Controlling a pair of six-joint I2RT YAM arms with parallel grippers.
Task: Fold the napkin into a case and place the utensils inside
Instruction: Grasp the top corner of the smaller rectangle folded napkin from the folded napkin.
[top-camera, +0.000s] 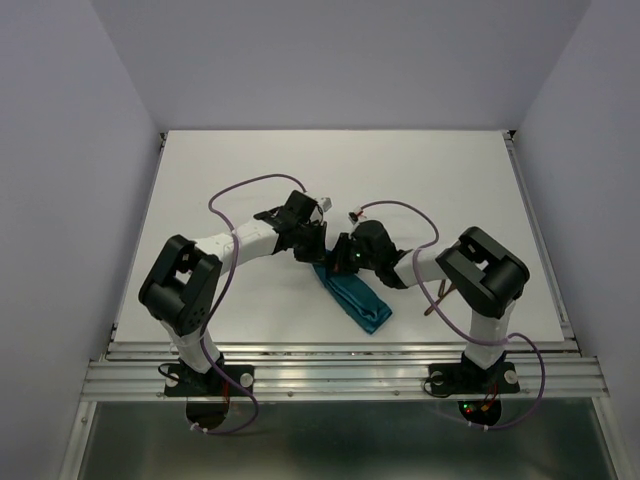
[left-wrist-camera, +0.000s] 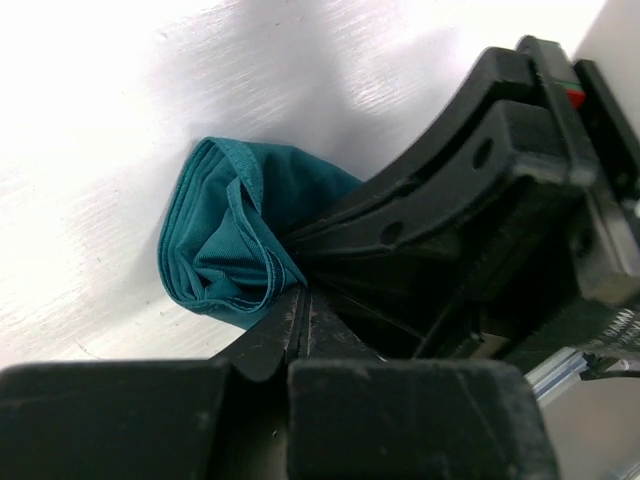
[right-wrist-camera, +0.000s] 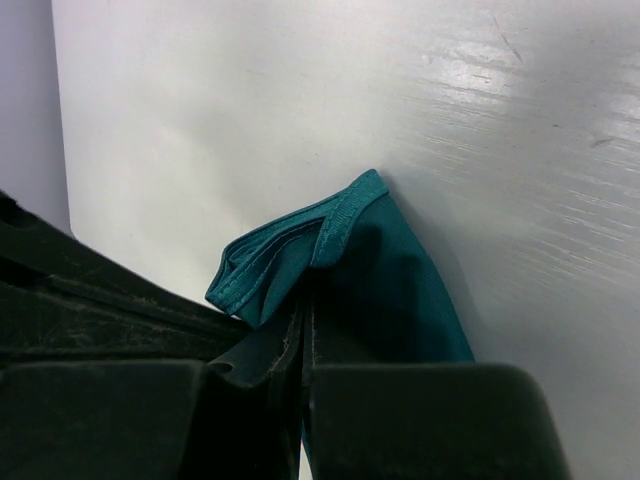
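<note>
The teal napkin (top-camera: 358, 300) lies as a narrow folded strip, the case, slanting from the table's middle toward the near right. Its far end is bunched into several layers (left-wrist-camera: 225, 235) (right-wrist-camera: 400, 280). My left gripper (top-camera: 314, 243) (left-wrist-camera: 302, 292) is shut, its tips pinching that end's hem. My right gripper (top-camera: 338, 256) (right-wrist-camera: 305, 300) faces it from the right, shut on the same end, almost touching the left one. The reddish-brown utensils (top-camera: 436, 298) lie to the right of the strip, mostly hidden under my right arm.
The white table (top-camera: 400, 180) is walled on three sides. A metal rail (top-camera: 340, 372) runs along the near edge by the arm bases. Purple cables (top-camera: 240, 190) loop over both arms. The right gripper's black body (left-wrist-camera: 450, 190) fills the right of the left wrist view.
</note>
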